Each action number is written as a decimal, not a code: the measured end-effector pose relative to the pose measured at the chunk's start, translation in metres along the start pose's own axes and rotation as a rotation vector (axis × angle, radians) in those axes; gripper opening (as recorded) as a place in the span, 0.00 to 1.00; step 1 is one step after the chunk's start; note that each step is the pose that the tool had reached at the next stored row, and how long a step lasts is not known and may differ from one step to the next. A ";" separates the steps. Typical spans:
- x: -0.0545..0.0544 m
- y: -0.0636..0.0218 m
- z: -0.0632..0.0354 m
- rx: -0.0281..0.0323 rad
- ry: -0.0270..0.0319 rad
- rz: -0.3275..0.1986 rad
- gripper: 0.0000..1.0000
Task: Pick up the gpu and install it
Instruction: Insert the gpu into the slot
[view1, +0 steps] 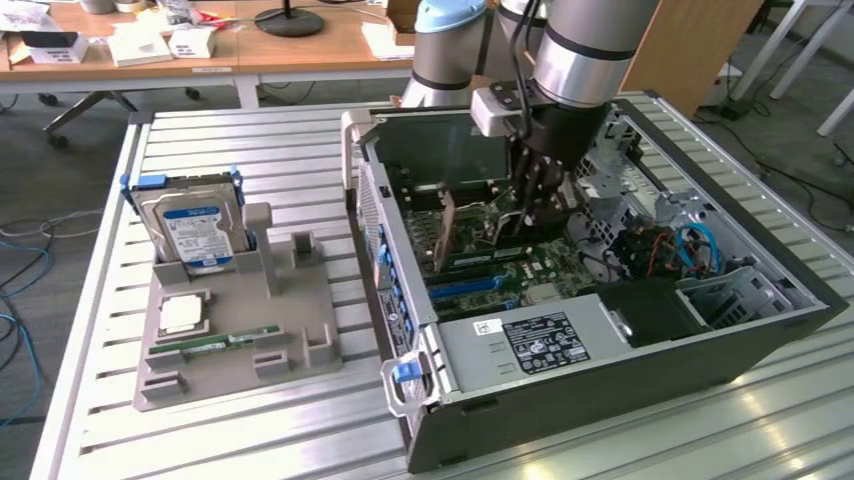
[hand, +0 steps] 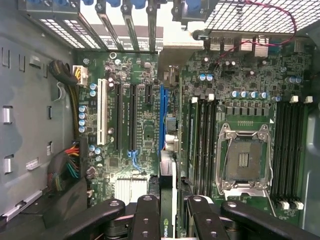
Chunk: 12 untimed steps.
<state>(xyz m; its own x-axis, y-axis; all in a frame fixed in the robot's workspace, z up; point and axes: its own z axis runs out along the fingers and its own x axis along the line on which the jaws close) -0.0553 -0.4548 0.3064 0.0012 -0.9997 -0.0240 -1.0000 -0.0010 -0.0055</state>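
Inside open black metal computer case (view1: 601, 400), green motherboard (view1: 534, 268); thin brownish-black gpu card (view1: 447, 235) upright above it, clenched in black gripper (view1: 541, 205).

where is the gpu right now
In the wrist view the gpu sits edge-on in the gripper, inside the open computer case, lined up with the long blue slot on the motherboard.

Silver arm (view1: 583, 55) with black band (pale-blue joint cap (view1: 447, 15) too), black hand (view1: 541, 195) with screwed linkages.
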 end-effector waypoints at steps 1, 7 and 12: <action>0.000 0.0000 0.0007 0.0001 0.0000 0.000 0.26; 0.000 0.0009 0.0017 0.0001 0.0001 0.000 0.26; 0.000 0.0034 0.0017 0.0003 0.0000 0.000 0.26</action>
<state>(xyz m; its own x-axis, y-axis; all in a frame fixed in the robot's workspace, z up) -0.0587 -0.4547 0.3046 0.0010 -0.9997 -0.0239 -1.0000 -0.0009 -0.0059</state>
